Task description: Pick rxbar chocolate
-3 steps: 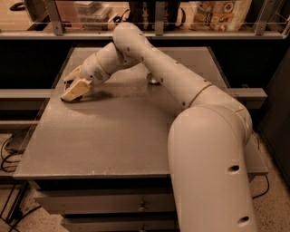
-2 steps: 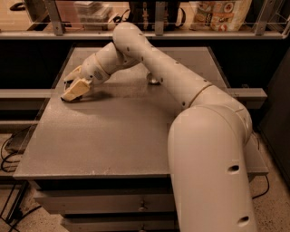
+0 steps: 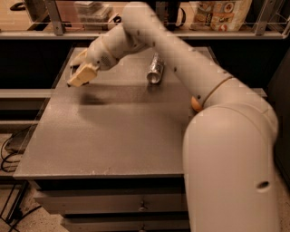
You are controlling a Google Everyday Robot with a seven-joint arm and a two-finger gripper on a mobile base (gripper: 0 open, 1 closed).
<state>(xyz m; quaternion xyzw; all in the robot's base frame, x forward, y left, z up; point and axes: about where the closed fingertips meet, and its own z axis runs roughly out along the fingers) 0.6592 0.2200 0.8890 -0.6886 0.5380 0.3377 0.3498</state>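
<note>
One end effector [image 3: 78, 68] is hovering over the surface [image 3: 113, 145], far-left (grip: cannot tell). No rxbar chocolate is showing separately.

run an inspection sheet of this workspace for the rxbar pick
surface: grey tabletop, gripper shadow on it
job's things: rxbar chocolate not clearly seen
clutter: silver can lying on its side; orange fruit partly behind the arm
grippers: gripper above the table's far left
cables: dark cables low at left
surroundings: packages on a rack behind; drawers below
</note>
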